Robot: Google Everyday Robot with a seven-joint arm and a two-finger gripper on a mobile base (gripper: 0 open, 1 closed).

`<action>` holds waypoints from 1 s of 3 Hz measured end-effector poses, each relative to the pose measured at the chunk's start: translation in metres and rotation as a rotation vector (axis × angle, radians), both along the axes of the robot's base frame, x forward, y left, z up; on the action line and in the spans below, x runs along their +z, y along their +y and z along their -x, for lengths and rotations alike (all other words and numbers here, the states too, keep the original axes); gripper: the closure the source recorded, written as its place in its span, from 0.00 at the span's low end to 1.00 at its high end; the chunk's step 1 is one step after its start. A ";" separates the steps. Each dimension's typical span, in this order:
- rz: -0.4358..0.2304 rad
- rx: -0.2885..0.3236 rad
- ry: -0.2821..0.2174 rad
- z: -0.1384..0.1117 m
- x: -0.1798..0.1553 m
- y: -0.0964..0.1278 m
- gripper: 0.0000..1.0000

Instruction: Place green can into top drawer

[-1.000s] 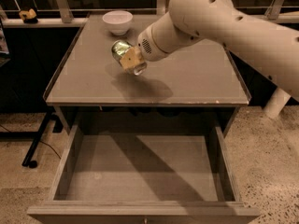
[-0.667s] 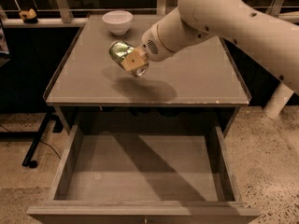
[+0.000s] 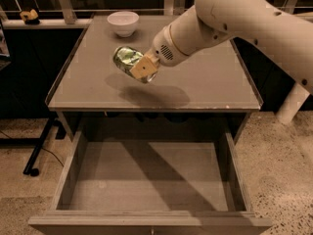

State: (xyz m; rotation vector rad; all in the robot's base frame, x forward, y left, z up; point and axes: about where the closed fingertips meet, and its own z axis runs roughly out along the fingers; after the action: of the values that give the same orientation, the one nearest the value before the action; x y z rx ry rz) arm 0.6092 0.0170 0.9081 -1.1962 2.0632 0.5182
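The green can (image 3: pixel 126 58) has a light green patterned body and a shiny end. It is held on its side, tilted, in the air above the grey table top (image 3: pixel 98 89). My gripper (image 3: pixel 139 67) is shut on the can, with a tan finger pad (image 3: pixel 145 68) across its near side. The white arm reaches in from the upper right. The top drawer (image 3: pixel 146 182) is pulled fully open below the table's front edge. Its flat grey bottom holds nothing.
A white bowl (image 3: pixel 122 22) stands at the back of the table. A small yellow object (image 3: pixel 30 16) sits on the ledge at the far left. A black stand leg (image 3: pixel 39 146) is on the floor left of the drawer.
The arm has carried the can a little toward the front of the table. The drawer has not moved.
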 end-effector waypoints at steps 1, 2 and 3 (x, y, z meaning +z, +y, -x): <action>0.012 0.017 0.010 0.008 -0.002 0.004 1.00; 0.003 -0.021 0.035 0.033 0.002 0.002 1.00; -0.032 -0.117 0.067 0.079 -0.001 -0.006 1.00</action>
State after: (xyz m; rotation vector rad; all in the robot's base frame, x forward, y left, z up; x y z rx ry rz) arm 0.5302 0.0111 0.9068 -1.0456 2.1585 0.5405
